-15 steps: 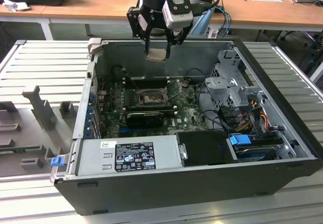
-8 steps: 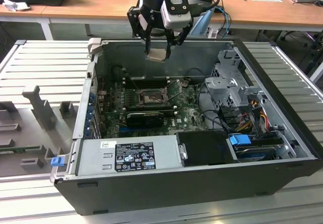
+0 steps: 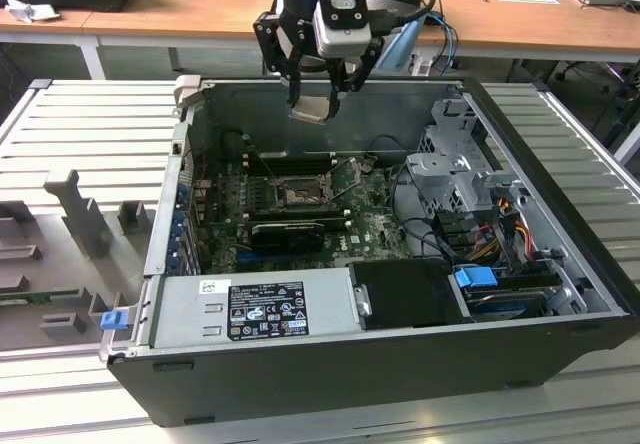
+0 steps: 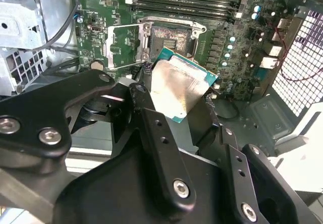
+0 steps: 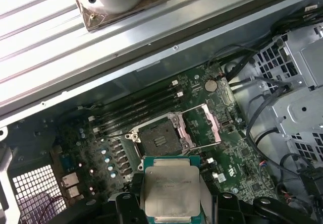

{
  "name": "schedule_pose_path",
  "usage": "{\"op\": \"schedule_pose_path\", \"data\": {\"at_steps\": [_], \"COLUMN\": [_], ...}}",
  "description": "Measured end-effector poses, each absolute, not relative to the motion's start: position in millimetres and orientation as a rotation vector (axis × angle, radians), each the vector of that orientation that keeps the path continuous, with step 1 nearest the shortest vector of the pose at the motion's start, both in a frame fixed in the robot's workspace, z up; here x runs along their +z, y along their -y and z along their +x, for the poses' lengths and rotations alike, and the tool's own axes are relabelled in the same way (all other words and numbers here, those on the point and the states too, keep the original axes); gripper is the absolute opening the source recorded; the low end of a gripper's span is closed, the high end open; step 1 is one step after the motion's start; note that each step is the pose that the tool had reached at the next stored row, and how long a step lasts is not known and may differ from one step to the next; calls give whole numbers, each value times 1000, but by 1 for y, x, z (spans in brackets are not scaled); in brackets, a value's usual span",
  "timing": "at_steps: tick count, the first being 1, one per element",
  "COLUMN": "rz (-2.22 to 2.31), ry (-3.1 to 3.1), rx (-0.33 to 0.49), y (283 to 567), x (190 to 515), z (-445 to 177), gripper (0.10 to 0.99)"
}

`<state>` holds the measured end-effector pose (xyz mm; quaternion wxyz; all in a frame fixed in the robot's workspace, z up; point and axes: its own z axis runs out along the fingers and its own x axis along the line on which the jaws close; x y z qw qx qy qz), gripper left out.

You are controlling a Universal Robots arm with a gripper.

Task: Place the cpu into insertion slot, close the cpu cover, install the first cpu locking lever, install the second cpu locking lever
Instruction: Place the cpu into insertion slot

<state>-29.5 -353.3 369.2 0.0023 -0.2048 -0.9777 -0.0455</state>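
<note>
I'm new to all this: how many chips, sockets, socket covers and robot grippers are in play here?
cpu: 1
insertion slot: 1, empty
cpu cover: 1, flipped open
gripper: 1, jaws shut on the cpu
Total: 4

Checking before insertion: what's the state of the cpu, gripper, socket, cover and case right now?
cpu: held above the motherboard, not seated
gripper: shut on the cpu
insertion slot: empty, uncovered
cpu cover: swung open beside the slot
computer case: side open
</note>
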Motion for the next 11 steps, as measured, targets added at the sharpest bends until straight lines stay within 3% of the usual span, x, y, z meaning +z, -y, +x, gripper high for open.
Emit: {"op": "schedule_pose_path", "data": {"at_steps": [11], "rz": [-848], "ry": [3023], "rx": [-143], "y": [353], "x": [368], "z": [-30], "gripper": [525]}}
